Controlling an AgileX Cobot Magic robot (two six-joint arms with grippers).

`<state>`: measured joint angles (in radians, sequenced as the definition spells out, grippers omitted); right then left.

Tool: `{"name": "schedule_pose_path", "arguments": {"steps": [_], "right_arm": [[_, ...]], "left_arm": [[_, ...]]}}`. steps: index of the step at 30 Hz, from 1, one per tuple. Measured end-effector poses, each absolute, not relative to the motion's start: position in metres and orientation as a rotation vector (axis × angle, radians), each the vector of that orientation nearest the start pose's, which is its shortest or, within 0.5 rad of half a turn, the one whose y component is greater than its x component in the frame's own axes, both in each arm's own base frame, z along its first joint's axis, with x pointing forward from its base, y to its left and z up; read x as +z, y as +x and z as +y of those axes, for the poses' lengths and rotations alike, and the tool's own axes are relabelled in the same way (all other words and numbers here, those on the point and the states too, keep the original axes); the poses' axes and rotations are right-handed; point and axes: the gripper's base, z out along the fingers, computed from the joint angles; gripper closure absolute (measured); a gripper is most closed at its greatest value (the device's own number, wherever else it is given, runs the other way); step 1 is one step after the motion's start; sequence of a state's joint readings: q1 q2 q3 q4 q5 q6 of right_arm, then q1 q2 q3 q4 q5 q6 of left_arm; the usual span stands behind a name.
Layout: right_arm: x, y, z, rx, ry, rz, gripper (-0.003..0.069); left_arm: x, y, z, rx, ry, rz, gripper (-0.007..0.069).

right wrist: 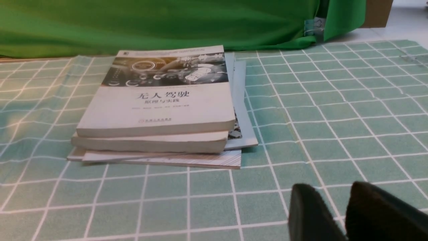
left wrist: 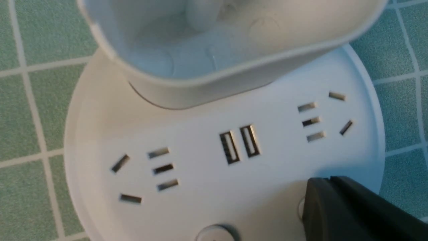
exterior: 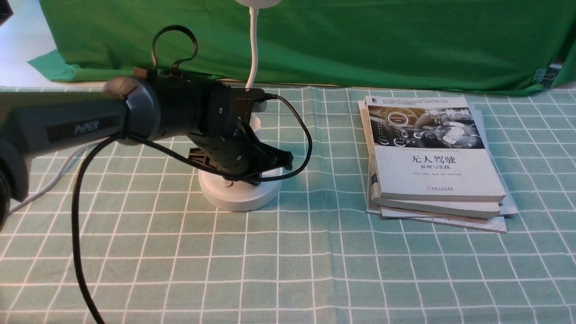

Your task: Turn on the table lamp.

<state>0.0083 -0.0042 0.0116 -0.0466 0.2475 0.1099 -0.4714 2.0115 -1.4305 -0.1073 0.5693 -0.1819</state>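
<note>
White plastic makes up the one table lamp, whose round base sits directly under the left claw on the checked table. This claw's two fingers are pressed together with no gap showing, and they point down at the base's near rim. Whether they touch it I cannot tell. Just beside their tip lies one round button, and the curved edge of a second shows against the tip itself. Beyond the claw on the base's top are two USB ports, side by side. One five-slot socket lies to each side of the ports, with the single small cup past them. One thin gooseneck rises behind the claw to the lamp's head. Well off to this claw's right is one stack of books, two thick volumes on thinner booklets. The right claw hangs low over the cloth on the near side of that stack, its two fingers narrowly parted and holding nothing.
</note>
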Motion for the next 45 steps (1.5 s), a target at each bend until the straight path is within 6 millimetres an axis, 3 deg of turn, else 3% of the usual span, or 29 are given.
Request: {"name": "schedule_pose_path", "arguments": {"steps": [3, 7, 10, 11, 12, 16, 20, 23, 25, 28, 30, 38, 45], "right_arm": [[0.187, 0.055, -0.001, 0.044, 0.057, 1.737, 0.0421], [0.187, 0.055, -0.001, 0.044, 0.057, 1.737, 0.0421], [0.187, 0.055, -0.001, 0.044, 0.057, 1.737, 0.0421], [0.187, 0.055, -0.001, 0.044, 0.057, 1.738, 0.0421], [0.187, 0.055, -0.001, 0.045, 0.058, 1.738, 0.0421], [0.187, 0.055, -0.001, 0.044, 0.058, 1.738, 0.0421], [0.187, 0.055, -0.001, 0.044, 0.058, 1.738, 0.0421], [0.187, 0.055, -0.001, 0.044, 0.058, 1.738, 0.0421], [0.187, 0.055, -0.001, 0.044, 0.058, 1.738, 0.0421], [0.187, 0.055, -0.001, 0.044, 0.058, 1.738, 0.0421], [0.187, 0.055, -0.001, 0.044, 0.058, 1.738, 0.0421], [0.187, 0.055, -0.001, 0.044, 0.058, 1.738, 0.0421], [0.187, 0.055, -0.001, 0.044, 0.058, 1.738, 0.0421]], "left_arm": [[0.201, 0.377, -0.198, -0.334, 0.287, 2.637, 0.0603], [0.262, 0.362, -0.191, -0.379, 0.295, 2.513, 0.0603], [0.298, 0.342, -0.182, -0.383, 0.330, 2.491, 0.0603], [0.300, 0.340, -0.181, -0.379, 0.336, 2.501, 0.0603], [0.313, 0.324, -0.174, -0.388, 0.345, 2.512, 0.0603], [0.334, 0.284, -0.158, -0.443, 0.386, 2.489, 0.0603], [0.372, 0.218, -0.127, -0.528, 0.398, 2.268, 0.0603], [0.385, 0.175, -0.104, -0.557, 0.368, 2.092, 0.0603], [0.385, 0.143, -0.086, -0.564, 0.344, 1.952, 0.0603], [0.375, 0.120, -0.071, -0.560, 0.322, 1.851, 0.0603], [0.353, 0.103, -0.061, -0.543, 0.316, 1.815, 0.0603], [0.288, 0.086, -0.051, -0.489, 0.346, 1.911, 0.0603], [0.279, 0.086, -0.050, -0.468, 0.356, 1.907, 0.0603]]}}
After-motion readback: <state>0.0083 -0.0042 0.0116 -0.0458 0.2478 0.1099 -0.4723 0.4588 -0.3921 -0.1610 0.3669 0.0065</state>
